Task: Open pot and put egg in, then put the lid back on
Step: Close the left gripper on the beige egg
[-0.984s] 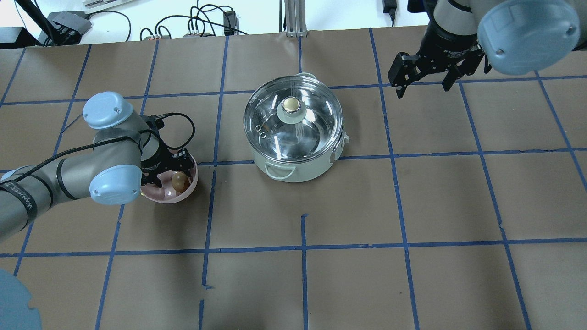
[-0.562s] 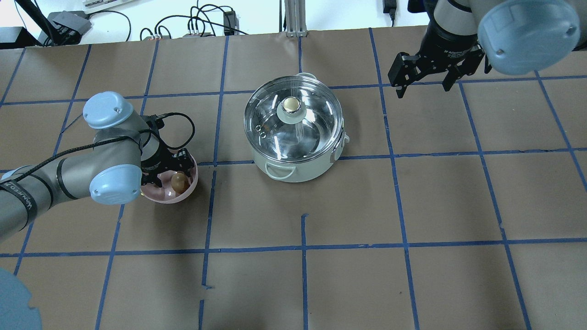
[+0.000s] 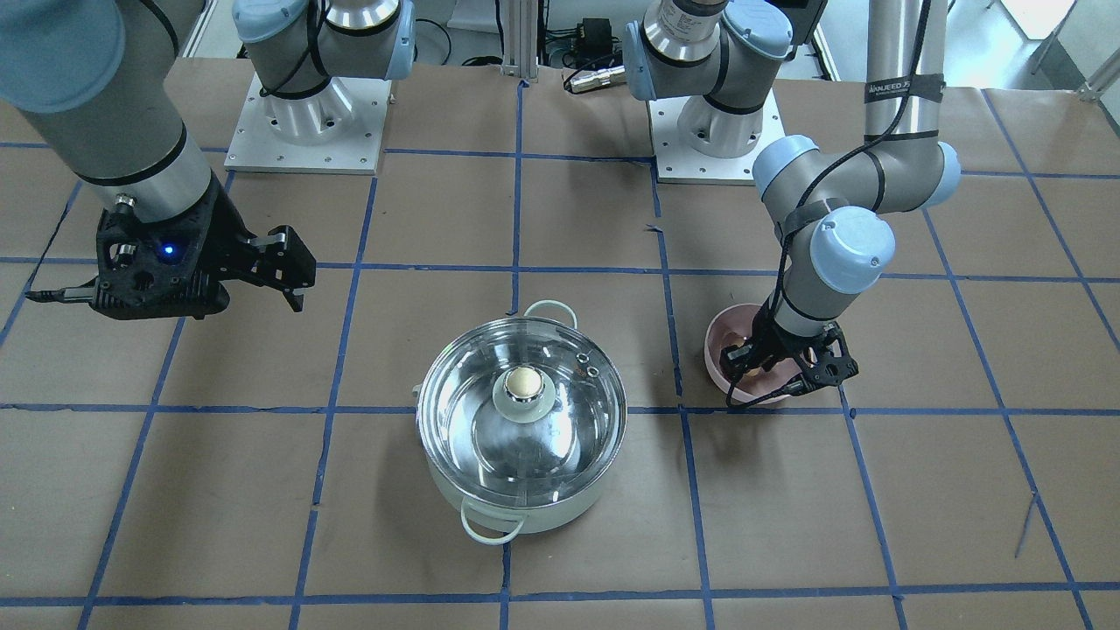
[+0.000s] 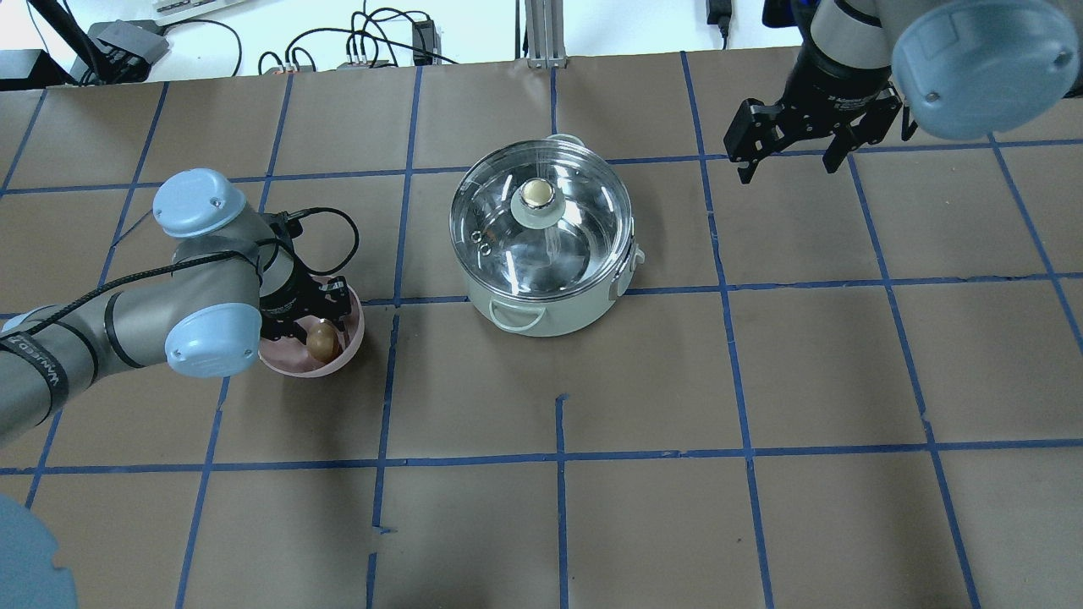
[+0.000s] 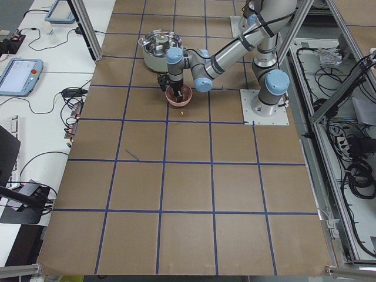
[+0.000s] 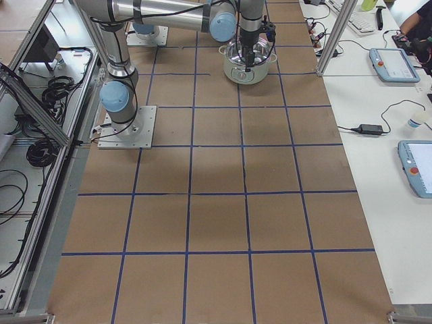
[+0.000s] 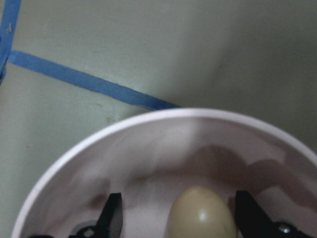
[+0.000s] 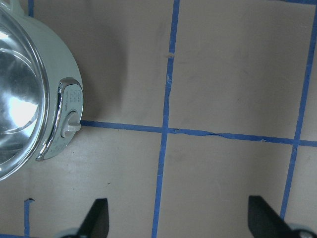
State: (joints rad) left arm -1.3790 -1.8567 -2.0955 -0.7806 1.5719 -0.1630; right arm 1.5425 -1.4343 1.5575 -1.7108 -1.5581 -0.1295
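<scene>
The pot stands mid-table with the glass lid on it, and the lid's beige-capped knob points up. The tan egg lies in a pink bowl to the pot's left. My left gripper reaches down into that bowl and is open. In the left wrist view its fingertips flank the egg with a gap on the left side only. My right gripper hangs open and empty above the table, far right of the pot. Its wrist view shows the pot's side.
Brown paper with a blue tape grid covers the table. The arm bases sit at the robot's side. Cables and boxes lie beyond the far edge. Monitors and pendants sit on side benches.
My left gripper has closed a little in the pink bowl, and the egg still lies between its fingers. The right gripper drifted slightly right and away from the pot.
</scene>
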